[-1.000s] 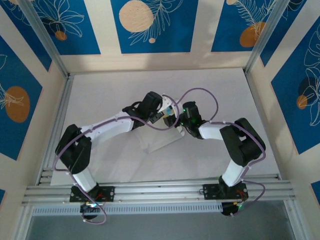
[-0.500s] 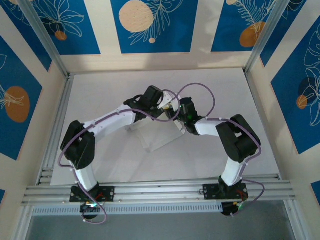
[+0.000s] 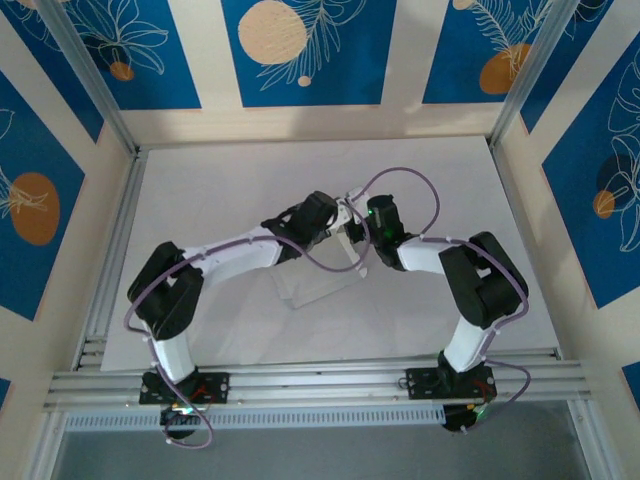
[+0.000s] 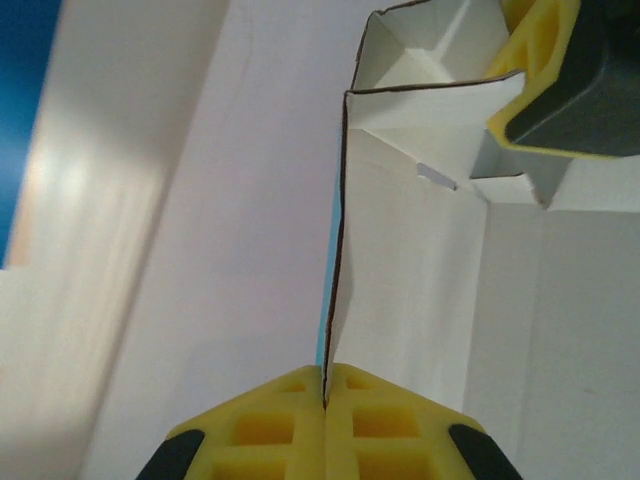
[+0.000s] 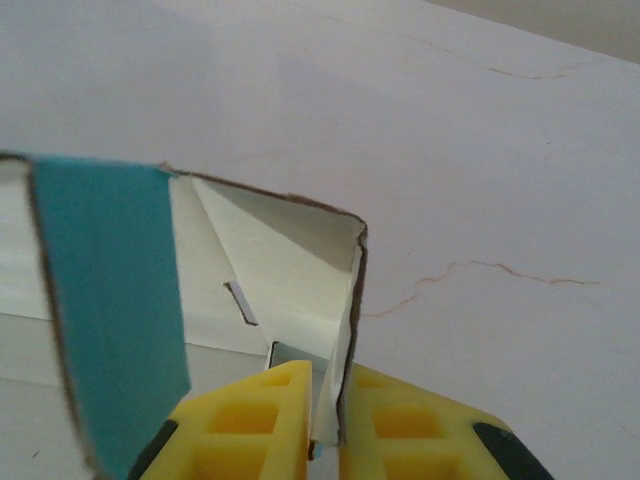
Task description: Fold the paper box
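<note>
Raising walls: left pincer (image 4: 325,388) pinches one wall of the paper box (image 4: 420,300); right pincer (image 5: 325,410) pinches another; next probably tucking corners.

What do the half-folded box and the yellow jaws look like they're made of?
Thin white-and-blue paper box: matte card, seemingly; crisp creases, brownish cut edges. Left gripper, yellow jaws: probably moulded plastic or rubber, matte, with square recesses; cannot tell which.

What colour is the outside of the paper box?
Teal blue; the paper box shows best in right wrist view.
</note>
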